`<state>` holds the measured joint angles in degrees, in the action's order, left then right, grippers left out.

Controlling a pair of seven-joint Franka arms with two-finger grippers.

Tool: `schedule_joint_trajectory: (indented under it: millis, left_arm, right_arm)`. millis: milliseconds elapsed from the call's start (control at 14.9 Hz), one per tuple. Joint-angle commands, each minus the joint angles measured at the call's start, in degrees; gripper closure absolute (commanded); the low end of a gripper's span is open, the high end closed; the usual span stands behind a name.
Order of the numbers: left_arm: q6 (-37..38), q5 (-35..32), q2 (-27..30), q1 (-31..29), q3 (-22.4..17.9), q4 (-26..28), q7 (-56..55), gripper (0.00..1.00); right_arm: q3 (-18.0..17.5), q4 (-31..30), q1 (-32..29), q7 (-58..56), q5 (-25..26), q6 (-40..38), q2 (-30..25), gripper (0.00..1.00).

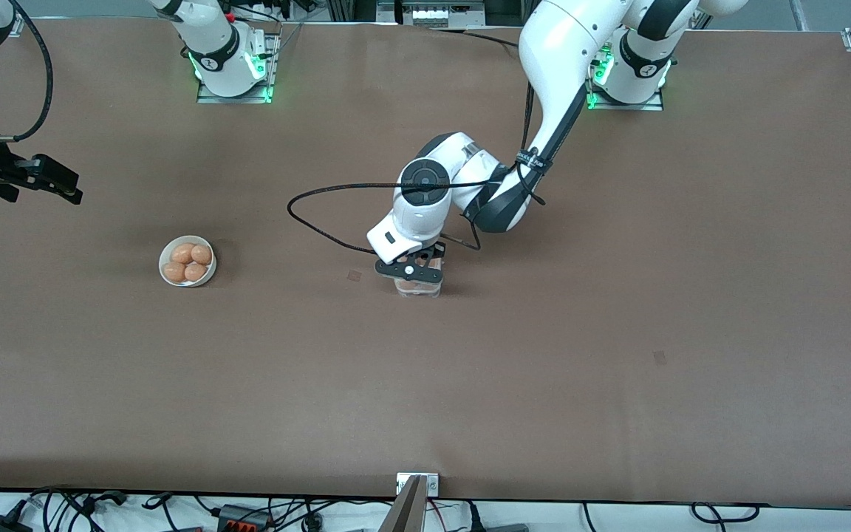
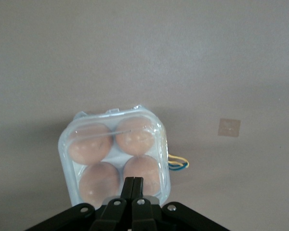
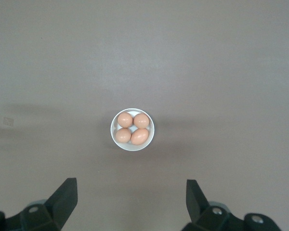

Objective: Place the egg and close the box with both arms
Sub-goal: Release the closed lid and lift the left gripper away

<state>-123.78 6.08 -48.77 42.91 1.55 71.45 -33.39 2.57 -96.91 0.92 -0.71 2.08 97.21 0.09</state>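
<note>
The clear box sits mid-table with its transparent lid down over several tan-orange eggs, one in each cell. In the front view only an edge of the box shows under the left hand. My left gripper is shut, its fingertips together, moving just above the lid; in the front view the left gripper is right over the box. My right gripper is open and empty, held high over the right arm's end of the table; the right wrist view shows its fingers wide apart.
A round white bowl holding several eggs stands toward the right arm's end, also in the right wrist view. A yellow-blue rubber band lies beside the box. Small tape squares mark the brown table.
</note>
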Motion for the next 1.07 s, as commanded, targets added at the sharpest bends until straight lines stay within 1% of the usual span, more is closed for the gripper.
schedule_joint_trajectory:
  millis: [0, 134, 335, 469, 535, 669, 803, 1004]
  left_arm:
    - [-0.06, -1.6, -0.01, -0.54, -0.06, -1.75, 1.04, 1.0]
    - [-0.06, -1.08, 0.78, -1.76, 0.03, -2.02, 1.13, 1.0]
    - [1.17, -0.9, 4.64, -5.54, 0.91, -1.49, 2.96, 1.0]
    - [6.24, 0.15, 8.59, -7.82, 1.0, -1.14, 6.74, 1.0]
    - [9.75, 2.59, 10.35, -9.84, 1.26, -1.14, 7.8, 1.0]
    - [13.63, 5.68, 13.16, -13.01, 1.35, -1.05, 12.44, 1.0]
    - [18.64, 9.45, 14.66, -16.52, 1.35, -1.05, 17.19, 1.0]
    - [24.44, 10.18, 18.7, -20.56, 1.26, 0.35, 23.43, 1.0]
  right_arm:
    - [-0.02, -0.21, 0.05, -0.96, -0.59, -0.97, -1.15, 0.0]
    - [-0.02, -0.21, 0.05, -0.96, -0.59, -0.88, -1.15, 0.0]
    - [0.06, 0.05, -0.04, -0.96, -0.59, -0.97, -1.06, 0.0]
    - [0.06, 0.05, -0.04, -0.96, -0.59, -0.97, -1.06, 0.0]
    - [0.06, 0.05, 0.04, -0.88, -0.59, -0.97, -1.06, 0.0]
    - [-0.02, 0.05, 0.05, -0.96, -0.5, -0.97, -1.06, 0.0]
    - [-0.02, 0.05, 0.05, -1.05, -0.5, -0.88, -1.06, 0.0]
    - [-0.02, 0.14, 0.05, -1.05, -0.32, -0.97, -1.06, 0.0]
